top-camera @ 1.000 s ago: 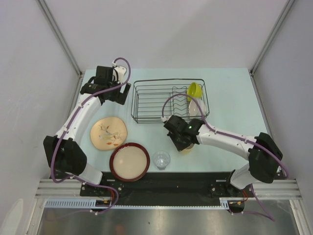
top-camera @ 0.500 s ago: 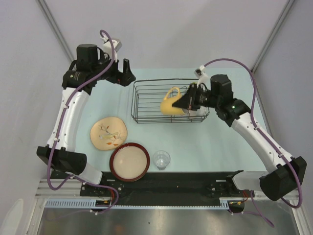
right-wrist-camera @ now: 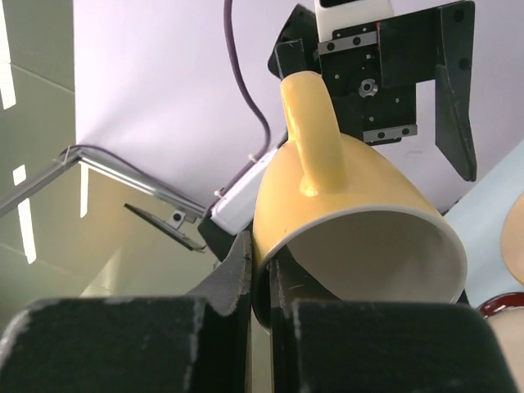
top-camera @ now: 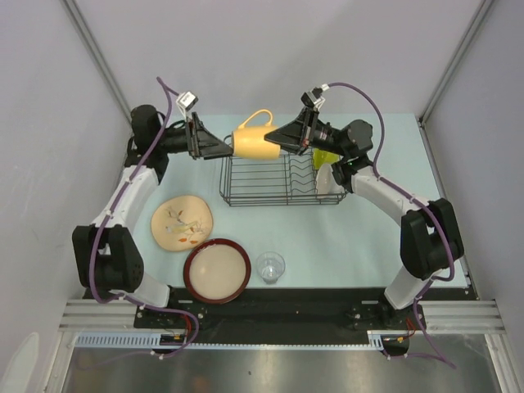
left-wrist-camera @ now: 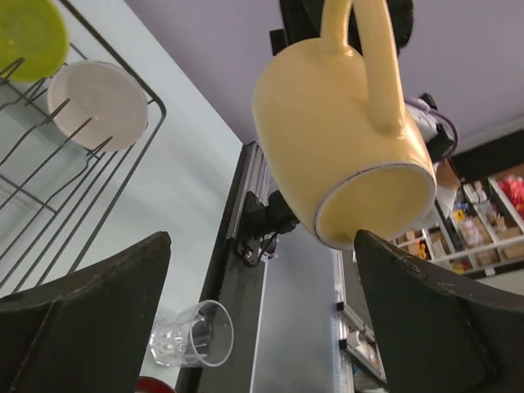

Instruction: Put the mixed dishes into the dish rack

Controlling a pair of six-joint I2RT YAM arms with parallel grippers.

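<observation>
1. Left pincer, upper left, gapes wide, empty, beside the pale yellow mug.
2. The mug, sideways, overlaps the upper-left rim of the dish rack.
3. Right pincer nips the mug's rim; inner fingertip hidden.
4. Shelf packages, far right of the left wrist view: lettering too blurred to read.

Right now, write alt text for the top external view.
A pale yellow mug hangs sideways above the black wire dish rack, pinched at its rim by the right end effector, with the left end effector open near its base. A lime green bowl and pale saucer sit in it; a floral plate, red-rimmed dish and clear glass lie on the table.
</observation>
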